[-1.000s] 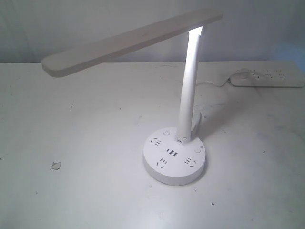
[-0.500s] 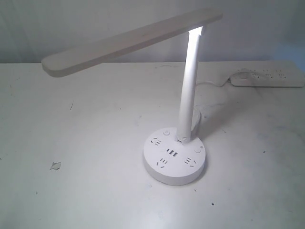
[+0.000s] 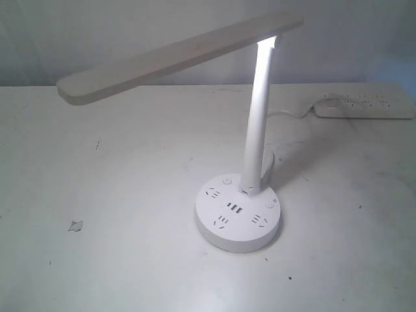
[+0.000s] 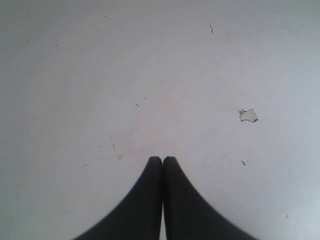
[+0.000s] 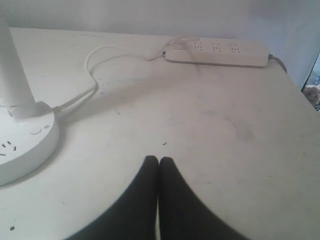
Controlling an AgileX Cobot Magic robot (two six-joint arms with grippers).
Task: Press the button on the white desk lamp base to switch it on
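Note:
The white desk lamp (image 3: 257,117) stands right of the table's middle, its long flat bar head (image 3: 175,57) reaching out to the left. Its round white lamp base (image 3: 238,216) carries dark socket slots, central USB ports and small round buttons (image 3: 227,181). Neither gripper shows in the exterior view. My left gripper (image 4: 162,160) is shut over bare table, nothing between its fingers. My right gripper (image 5: 159,160) is shut too, hovering apart from the lamp base (image 5: 25,145), whose edge and pole show in the right wrist view.
A long white power strip (image 3: 364,106) lies at the table's back right, with a white cord (image 5: 107,65) running from it to the base. A small grey scrap (image 3: 75,225) lies on the white table (image 3: 130,169) at the left, also seen as a scrap (image 4: 248,115) in the left wrist view.

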